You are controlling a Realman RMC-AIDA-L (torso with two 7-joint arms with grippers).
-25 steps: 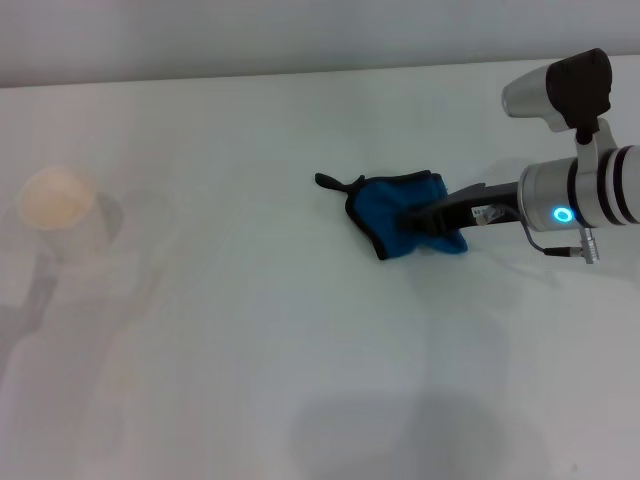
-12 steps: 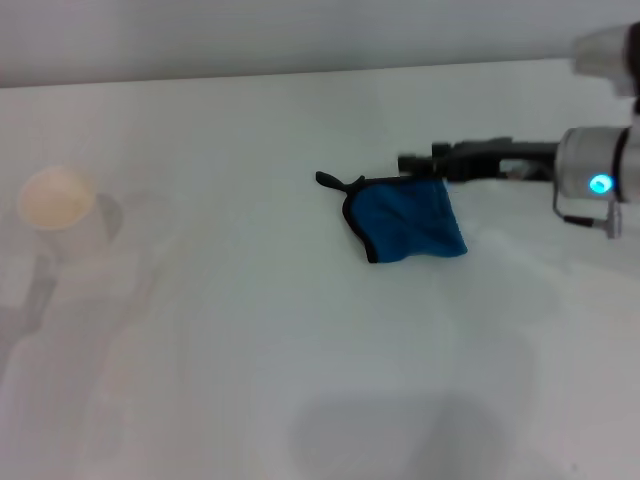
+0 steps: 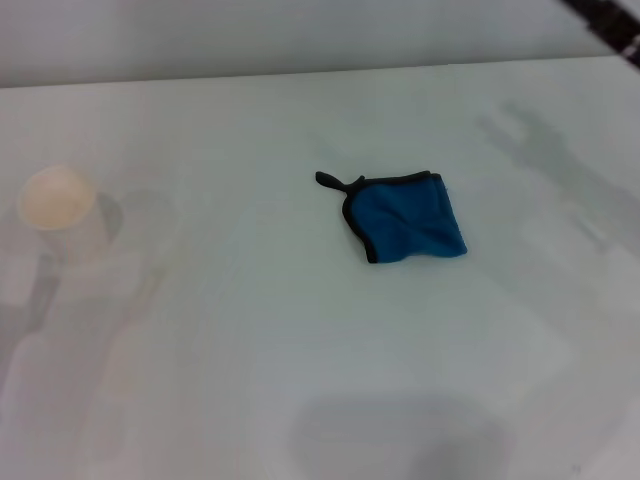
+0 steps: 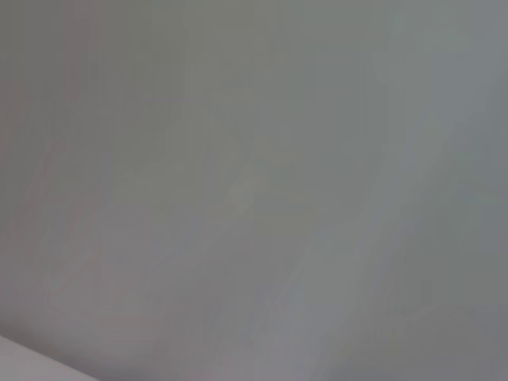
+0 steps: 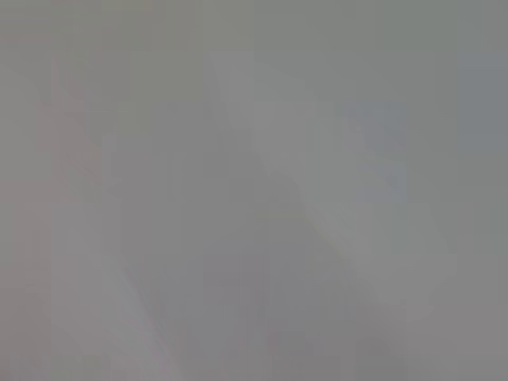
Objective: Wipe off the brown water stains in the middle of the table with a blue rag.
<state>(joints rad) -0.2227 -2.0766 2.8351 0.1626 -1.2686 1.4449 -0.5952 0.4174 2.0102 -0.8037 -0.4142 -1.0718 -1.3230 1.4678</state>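
No right gripper on the rag [image 3: 408,220] any more: pressed into the cloth a second ago, lifted just above its far edge half a second ago, now withdrawn beyond the head view. Only a dark strip [image 3: 612,18] far up and to the right of the rag, probably part of that arm, and a long shadow [image 3: 545,150] on the bench [image 3: 300,350] between strip and rag. The right gripper is open, but cannot tell whether the left gripper, also out of sight, is open or closed; nothing but blank grey in both wrist views. Rag released, lying flat and folded, spread a little wider than under the press, black loop pointing away to its left. No brown stain to be made out around or beside the rag, so judging from this, wiping there looks finished, or else any remaining mark is hidden beneath the cloth. Bench white, smooth, faintly glossy, with soft shadows below the rag. Well to the left of the rag, a pale cup [image 3: 57,200] with a tan inside, upright. Behind the rag, a plain light wall along the bench's far edge.
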